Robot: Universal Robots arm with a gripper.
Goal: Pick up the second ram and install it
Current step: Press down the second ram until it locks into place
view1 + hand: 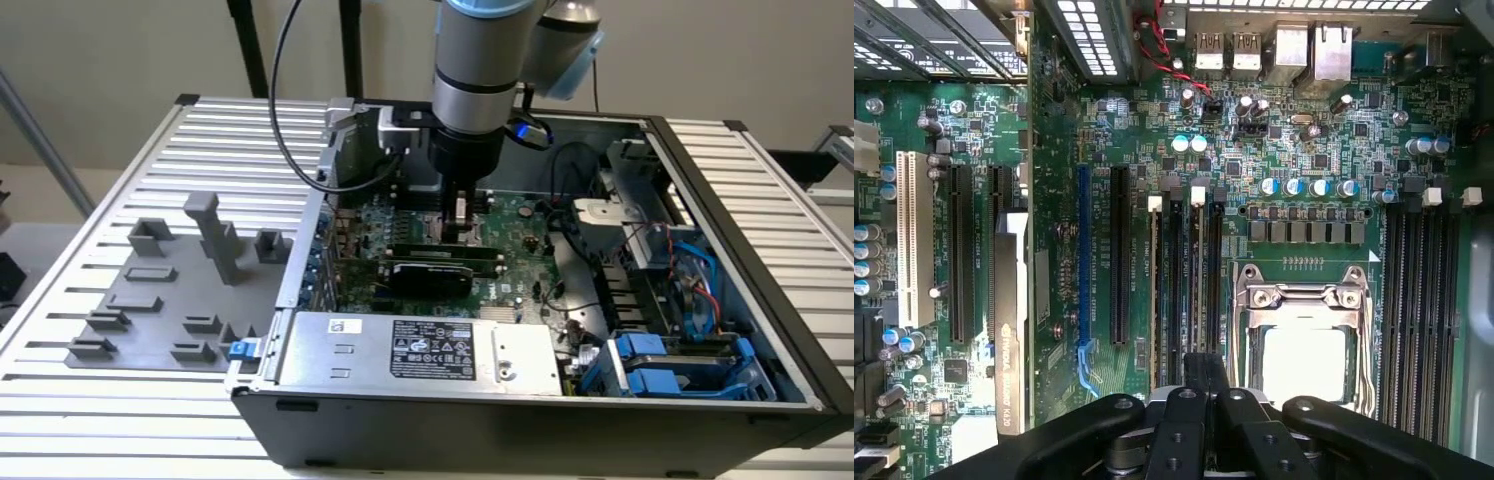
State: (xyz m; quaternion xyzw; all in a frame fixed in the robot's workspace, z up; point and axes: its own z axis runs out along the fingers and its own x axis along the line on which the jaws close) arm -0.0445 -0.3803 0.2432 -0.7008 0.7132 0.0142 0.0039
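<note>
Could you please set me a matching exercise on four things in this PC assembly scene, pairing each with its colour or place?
Things:
1. power supply
2. drive caddies
3. fixture tray
4. hand

Descriptions:
A. blue
B. over the motherboard, inside the case
C. silver, with a black label
D. grey, outside the case at the exterior view's left

Pairs: 1-C, 2-A, 3-D, 4-B
</note>
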